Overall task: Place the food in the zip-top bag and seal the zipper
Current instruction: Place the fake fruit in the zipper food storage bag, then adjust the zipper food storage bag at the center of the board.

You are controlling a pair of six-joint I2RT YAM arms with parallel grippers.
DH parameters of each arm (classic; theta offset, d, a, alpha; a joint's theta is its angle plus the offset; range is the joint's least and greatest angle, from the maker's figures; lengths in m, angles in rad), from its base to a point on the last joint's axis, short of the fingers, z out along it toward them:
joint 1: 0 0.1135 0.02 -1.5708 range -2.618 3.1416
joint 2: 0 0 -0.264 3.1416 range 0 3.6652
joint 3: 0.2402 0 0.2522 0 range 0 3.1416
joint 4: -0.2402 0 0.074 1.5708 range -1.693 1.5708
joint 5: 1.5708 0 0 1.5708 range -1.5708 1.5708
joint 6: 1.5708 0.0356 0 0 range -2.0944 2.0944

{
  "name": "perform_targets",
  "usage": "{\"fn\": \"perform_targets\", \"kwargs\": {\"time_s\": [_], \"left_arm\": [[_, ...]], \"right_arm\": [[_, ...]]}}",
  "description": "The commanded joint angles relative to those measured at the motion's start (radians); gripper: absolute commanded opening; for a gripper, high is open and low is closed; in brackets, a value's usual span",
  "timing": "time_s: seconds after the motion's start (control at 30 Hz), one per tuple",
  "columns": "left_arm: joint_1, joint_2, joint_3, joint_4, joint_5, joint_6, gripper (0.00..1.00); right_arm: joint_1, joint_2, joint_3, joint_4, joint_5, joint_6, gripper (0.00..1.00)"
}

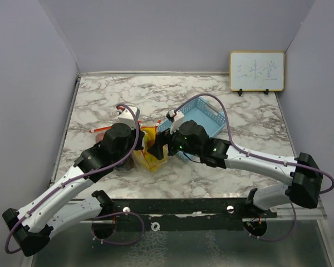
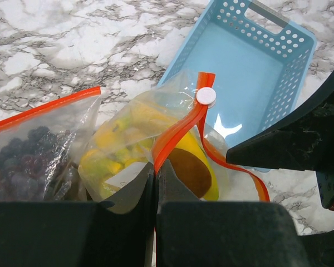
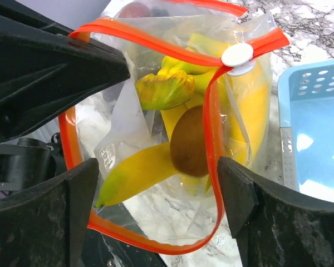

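The clear zip-top bag [image 1: 149,151] with an orange zipper stands between my two grippers. Its mouth gapes open in the right wrist view [image 3: 156,39]. The white slider [image 3: 237,55] sits at one end of the zipper; it also shows in the left wrist view [image 2: 206,95]. Inside are yellow bananas [image 3: 139,172] and a brown oval fruit [image 3: 190,142]. The magenta vegetable is not visible. My left gripper [image 2: 156,167] is shut on the orange zipper strip [image 2: 178,130]. My right gripper [image 3: 158,183] is open, its fingers straddling the bag's near rim.
An empty blue mesh basket [image 1: 203,121] lies just behind and right of the bag, close to my right wrist. A small whiteboard [image 1: 256,71] stands at the back right. Grey walls enclose the marble table [image 1: 156,94].
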Motion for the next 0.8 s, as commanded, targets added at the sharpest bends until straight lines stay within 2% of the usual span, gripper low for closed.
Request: {"fn": "perform_targets", "kwargs": {"time_s": [0.0, 0.1, 0.23, 0.33, 0.57, 0.77], "left_arm": [[-0.003, -0.006, -0.004, 0.040, -0.009, -0.007, 0.00], [-0.003, -0.017, -0.006, 0.035, -0.011, -0.007, 0.00], [-0.002, -0.030, -0.021, 0.037, -0.008, -0.013, 0.00], [-0.001, -0.033, -0.035, 0.048, 0.008, -0.025, 0.00], [-0.001, -0.026, -0.057, 0.094, 0.054, -0.039, 0.00], [-0.002, -0.028, -0.066, 0.111, 0.076, -0.040, 0.00]], "right_arm": [[0.020, -0.039, 0.048, -0.101, 0.099, -0.023, 0.89], [0.021, -0.098, 0.032, -0.109, 0.237, 0.019, 0.95], [0.020, -0.094, 0.100, -0.183, 0.387, 0.120, 0.90], [0.020, -0.037, 0.177, -0.241, 0.472, 0.191, 0.92], [0.019, 0.147, 0.327, -0.243, 0.465, 0.238, 0.89], [0.020, 0.220, 0.361, -0.253, 0.514, 0.263, 0.85]]}}
